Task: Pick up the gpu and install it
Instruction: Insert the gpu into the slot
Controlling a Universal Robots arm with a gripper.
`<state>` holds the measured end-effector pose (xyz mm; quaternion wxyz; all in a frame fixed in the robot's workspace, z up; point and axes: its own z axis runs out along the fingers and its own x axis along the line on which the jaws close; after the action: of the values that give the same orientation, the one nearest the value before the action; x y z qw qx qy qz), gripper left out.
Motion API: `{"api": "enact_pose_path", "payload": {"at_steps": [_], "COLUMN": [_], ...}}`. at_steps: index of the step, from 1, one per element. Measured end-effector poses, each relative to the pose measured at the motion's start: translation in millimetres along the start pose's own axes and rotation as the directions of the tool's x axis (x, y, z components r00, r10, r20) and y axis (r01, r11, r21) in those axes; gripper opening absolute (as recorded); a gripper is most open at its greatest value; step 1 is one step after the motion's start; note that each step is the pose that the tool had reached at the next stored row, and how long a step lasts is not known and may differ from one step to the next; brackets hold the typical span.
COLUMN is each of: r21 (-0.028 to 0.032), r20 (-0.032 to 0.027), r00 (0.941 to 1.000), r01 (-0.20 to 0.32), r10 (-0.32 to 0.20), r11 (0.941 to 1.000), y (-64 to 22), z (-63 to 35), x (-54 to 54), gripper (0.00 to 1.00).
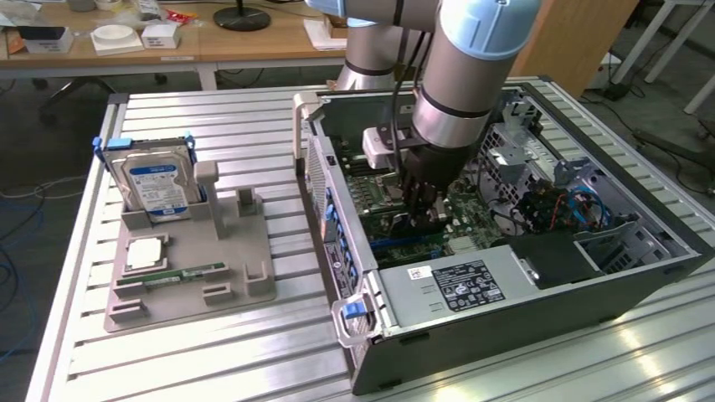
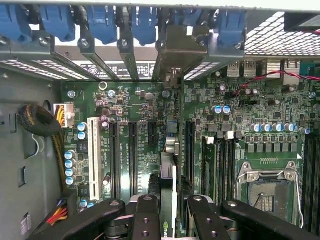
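On the exterior view's left, the gray holder [image 1: 184, 268] keeps the hard drive [image 1: 154, 186] upright (memory stick [image 1: 179, 275] lying flat nearer us). Over to the right, the arm is down inside the open computer case [image 1: 491, 285]. The gripper [image 2: 172, 210] is clamped on the gpu [image 2: 168, 195], edge-on above the motherboard [image 2: 250, 155] slots.

a dark grey metal computer case [image 1: 625, 285] holds a green motherboard [image 2: 250, 105] dotted with blue-topped capacitors and black slots, one slot white. blue plastic clips [image 2: 102, 22] line its rear brackets. the thin dark gpu card [image 2: 169, 175] sits edge-on between black gripper fingers [image 2: 146, 217]. a silver hard drive with a blue-white label [image 1: 154, 188] stands on a beige-grey plastic holder [image 1: 196, 280], on the pale ribbed aluminium table [image 1: 223, 117].
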<state>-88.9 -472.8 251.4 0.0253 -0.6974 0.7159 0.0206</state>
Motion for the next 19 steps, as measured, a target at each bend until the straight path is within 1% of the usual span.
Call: {"api": "enact_pose_path", "payload": {"at_steps": [6,19], "r21": [0.0001,-0.0007], "r20": [0.0,0.0002], "r00": [1.0,0.9999], "r01": [0.001,0.012], "r10": [-0.001,-0.012], "r11": [1.0,0.9999], "y": [2.7,2.9], "z": [2.6,3.5], "x": [-0.1,-0.7], "gripper": [0.26,0.26]}}
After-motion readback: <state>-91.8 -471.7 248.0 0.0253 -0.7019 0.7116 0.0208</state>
